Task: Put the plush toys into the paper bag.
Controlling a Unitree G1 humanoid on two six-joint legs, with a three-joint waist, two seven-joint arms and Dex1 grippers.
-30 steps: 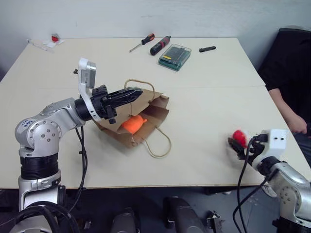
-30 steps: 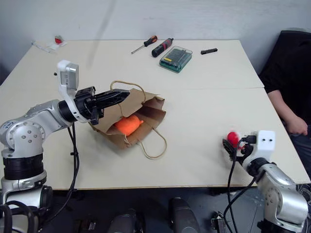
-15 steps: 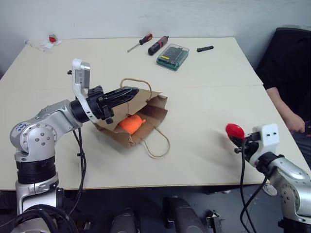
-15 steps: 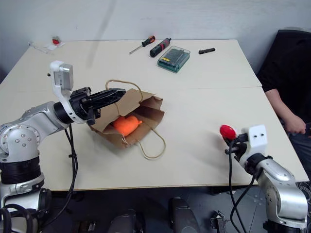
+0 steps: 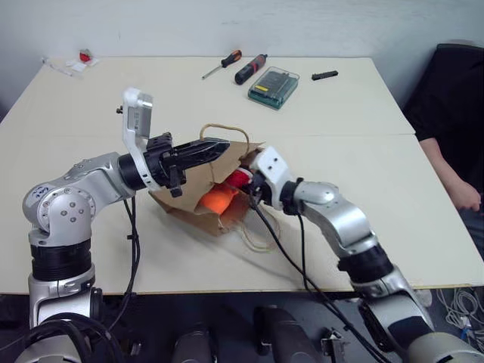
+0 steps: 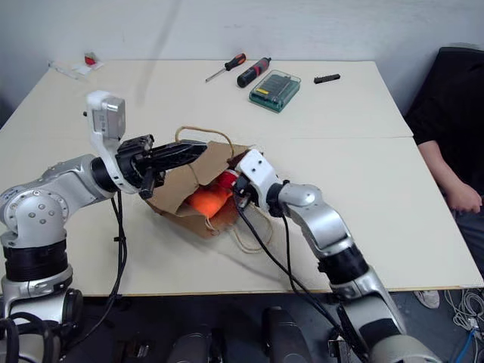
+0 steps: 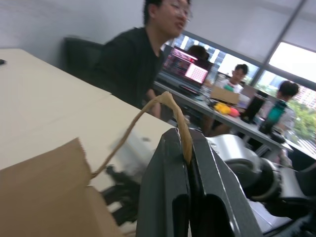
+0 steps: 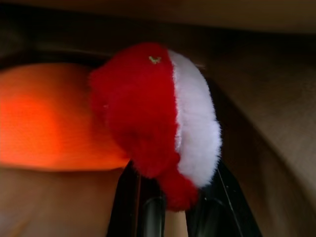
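The paper bag (image 5: 175, 203) lies on its side at the table's middle, mouth facing right. My left gripper (image 5: 218, 146) is shut on the bag's upper cord handle (image 7: 129, 133) and holds it lifted, keeping the mouth open. The orange plush toy (image 5: 214, 201) lies inside the bag. My right gripper (image 5: 243, 181) is at the bag's mouth, shut on the red and white plush toy (image 8: 153, 113), which sits just in front of the orange one (image 8: 44, 118) in the right wrist view.
A green tool case (image 5: 271, 87), a screwdriver (image 5: 221, 64), a black and red tool (image 5: 249, 69) and a small black piece (image 5: 323, 75) lie at the table's far side. A person in black (image 5: 446, 113) sits at the right edge.
My right arm swung left from the table's right front corner, carrying the red and white toy to the bag's mouth. The left gripper kept its hold on the handle.
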